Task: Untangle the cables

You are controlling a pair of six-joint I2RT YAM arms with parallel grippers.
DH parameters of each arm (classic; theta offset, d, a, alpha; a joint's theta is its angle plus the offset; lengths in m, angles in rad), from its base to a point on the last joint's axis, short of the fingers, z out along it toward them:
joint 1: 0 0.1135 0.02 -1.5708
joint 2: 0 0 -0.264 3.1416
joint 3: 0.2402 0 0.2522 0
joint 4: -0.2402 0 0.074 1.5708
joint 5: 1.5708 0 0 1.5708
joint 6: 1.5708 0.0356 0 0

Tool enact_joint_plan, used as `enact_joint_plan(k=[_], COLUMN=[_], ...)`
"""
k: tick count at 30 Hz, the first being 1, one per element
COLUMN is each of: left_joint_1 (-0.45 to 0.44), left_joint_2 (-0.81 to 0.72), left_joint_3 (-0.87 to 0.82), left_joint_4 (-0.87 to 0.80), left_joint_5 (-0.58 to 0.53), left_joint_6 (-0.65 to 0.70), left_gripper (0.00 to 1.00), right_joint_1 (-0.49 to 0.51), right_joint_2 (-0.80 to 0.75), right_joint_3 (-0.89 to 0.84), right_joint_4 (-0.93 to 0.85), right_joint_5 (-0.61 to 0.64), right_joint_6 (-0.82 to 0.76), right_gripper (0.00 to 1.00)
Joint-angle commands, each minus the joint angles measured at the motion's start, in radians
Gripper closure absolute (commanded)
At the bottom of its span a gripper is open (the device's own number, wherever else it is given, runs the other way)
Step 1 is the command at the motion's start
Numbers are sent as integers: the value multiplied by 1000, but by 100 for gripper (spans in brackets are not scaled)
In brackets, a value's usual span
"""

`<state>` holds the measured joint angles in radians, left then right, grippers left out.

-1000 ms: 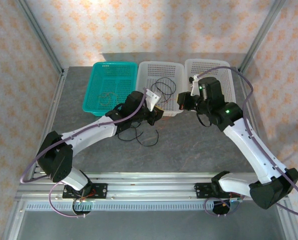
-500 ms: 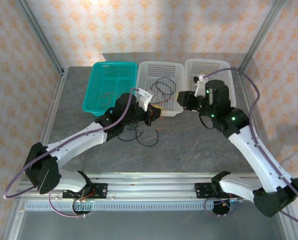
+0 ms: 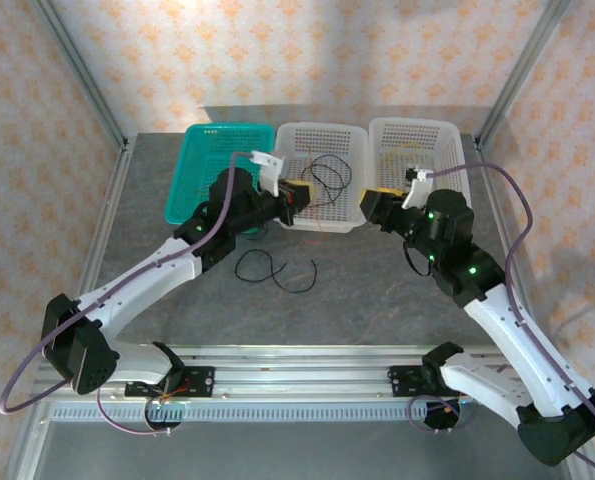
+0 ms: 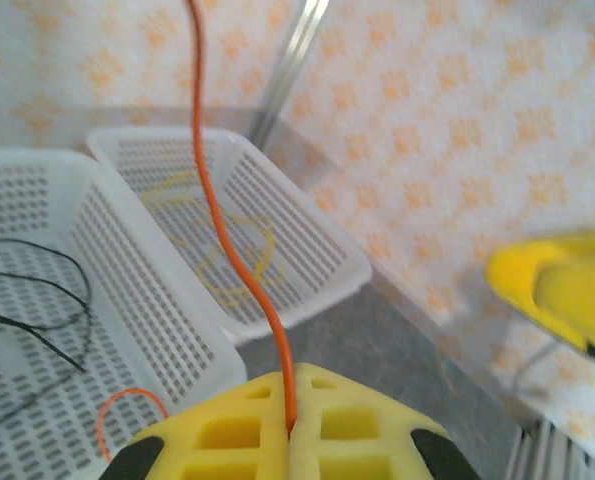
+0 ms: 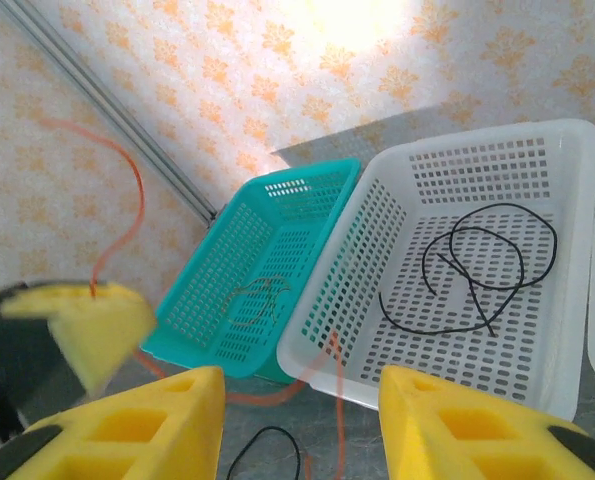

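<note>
Orange cable [image 4: 239, 262] was pinched between the clenched yellow fingers of the left gripper [image 4: 289, 428]. In the left wrist view its long axis ran straight away from the gripper. It rose from the pinch in a shallow S-curve and left the frame at the top. A small orange loop [image 4: 127, 405] curled just beside the left-hand finger.

The right gripper [image 5: 299, 405] was released, with its fingers well apart. In the right wrist view a stretch of the orange cable crossed in front of the near corner of the middle white basket [image 5: 362, 255] and dropped between those fingers. It hung nearer the right-hand finger and touched neither, as far as could be seen.

From above, the left gripper stood at the near left corner of the middle white basket, beside the teal basket [image 3: 180, 175]. The right gripper stood at the near left corner of the right white basket [image 3: 417, 122].

A loose black cable [image 3: 274, 268] lay on the tabletop [image 3: 357, 290], its wavy length running left to right, on the near side of the left gripper and apart from it. Black cables [image 5: 477, 270] lay looped in the middle white basket. A yellow cable [image 4: 203, 268] lay in the right white basket, and an orange-brown cable [image 5: 257, 295] in the teal basket.
</note>
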<state>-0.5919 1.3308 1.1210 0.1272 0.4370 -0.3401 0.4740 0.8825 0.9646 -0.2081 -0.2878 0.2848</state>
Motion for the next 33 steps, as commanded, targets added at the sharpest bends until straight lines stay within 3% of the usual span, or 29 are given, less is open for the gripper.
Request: enact_joint_plan(k=[1, 5, 11, 17, 33], left_joint_1=[43, 83, 155, 251, 448], left_joint_2=[-21, -34, -47, -26, 291], left_joint_3=[61, 83, 134, 214, 508], left_joint_4=[-27, -64, -142, -190, -363], left_joint_5=[-5, -57, -132, -138, -100], left_joint_6=[-25, -17, 16, 36, 36], left_gripper=[100, 100, 100, 100, 100], right_joint_1=[-3, 5, 44, 119, 315], right_joint_2=[-10, 8, 51, 123, 384], right_joint_3=[-18, -14, -16, 16, 110], right_joint_4=[105, 73, 94, 112, 216], right_joint_5=[21, 109, 132, 188, 191], right_joint_6=[15, 2, 0, -32, -13], right_gripper=[56, 58, 58, 58, 58])
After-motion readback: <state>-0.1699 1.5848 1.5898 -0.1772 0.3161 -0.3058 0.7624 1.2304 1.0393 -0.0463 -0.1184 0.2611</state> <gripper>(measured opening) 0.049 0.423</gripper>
